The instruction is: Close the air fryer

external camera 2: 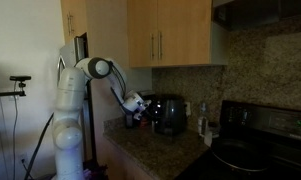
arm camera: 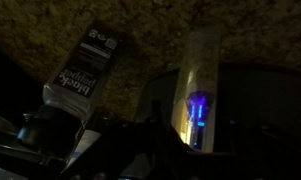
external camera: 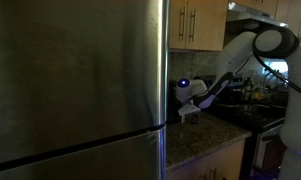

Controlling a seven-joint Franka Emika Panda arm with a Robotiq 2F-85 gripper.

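In an exterior view the air fryer (external camera 2: 171, 114) stands on the counter (external camera 2: 155, 152) at mid-frame. It is below the wall cabinets (external camera 2: 175, 35), and the stovetop (external camera 2: 252, 152) is at lower right. My jaws sit just left of the air fryer. In an exterior view the fridge (external camera: 70, 80) fills the left half and my arm (external camera: 235, 58) is at upper right.

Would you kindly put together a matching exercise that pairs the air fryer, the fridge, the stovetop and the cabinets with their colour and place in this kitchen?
Things:
1. air fryer
2. fridge
3. stovetop
4. cabinets

Descriptions:
A. light wood, hung on the wall above
B. brushed steel, filling the foreground of an exterior view
C. dark, standing on the speckled counter
D. black and flat, at the lower right of an exterior view

Pairs: 1-C, 2-B, 3-D, 4-A
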